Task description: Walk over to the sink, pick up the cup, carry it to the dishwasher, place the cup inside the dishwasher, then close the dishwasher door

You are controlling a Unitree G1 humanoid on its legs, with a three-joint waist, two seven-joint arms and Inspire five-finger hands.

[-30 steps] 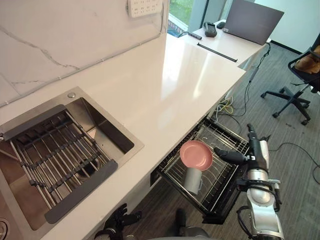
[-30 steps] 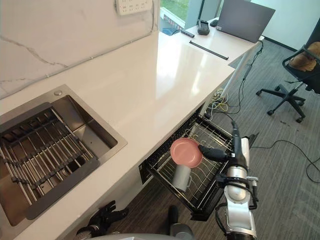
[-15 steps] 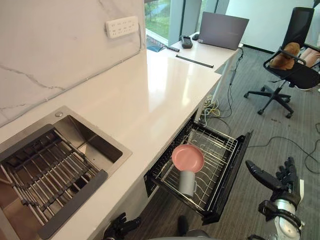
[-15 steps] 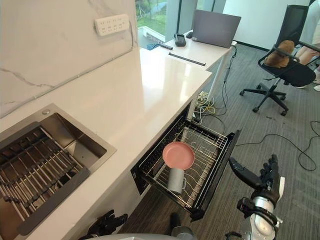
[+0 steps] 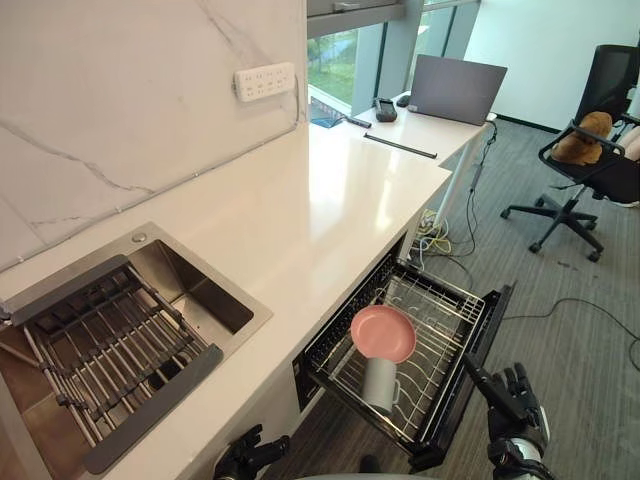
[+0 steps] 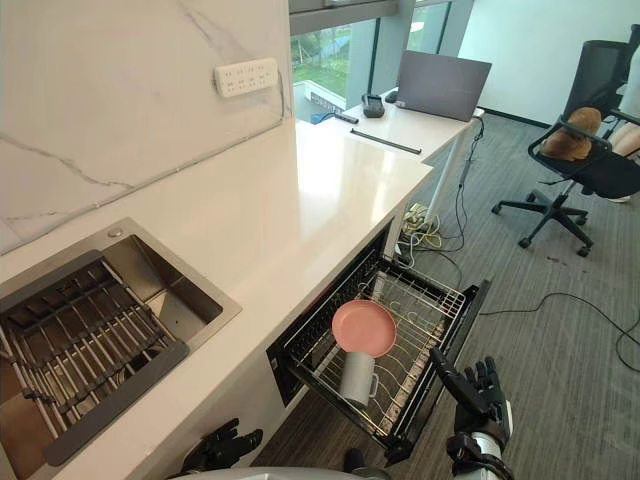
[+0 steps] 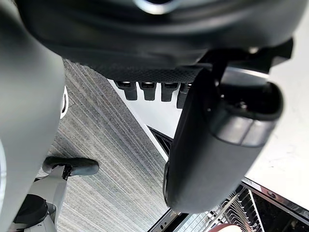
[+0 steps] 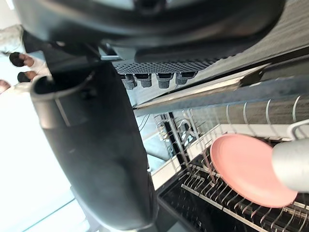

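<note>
My left hand (image 6: 220, 448) hangs low by me, fingers loose. My right hand (image 5: 512, 400) is spread wide and empty, just beside the open dishwasher door (image 5: 480, 340). The cup (image 5: 381, 383) sits in the rack (image 5: 440, 310), right by a pink plate (image 5: 383, 333).

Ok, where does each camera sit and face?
Left eye view: on the head, looking down at the counter, sink and open dishwasher rack with cup and pink plate; left hand at bottom, right hand lower right.
Right eye view: beside it; same scene, hands.
Left wrist view: on the left wrist, along its hand toward carpet.
Right wrist view: on the right wrist, along its hand into the rack.
Shared: both eye views and the right wrist view show plate and cup.
</note>
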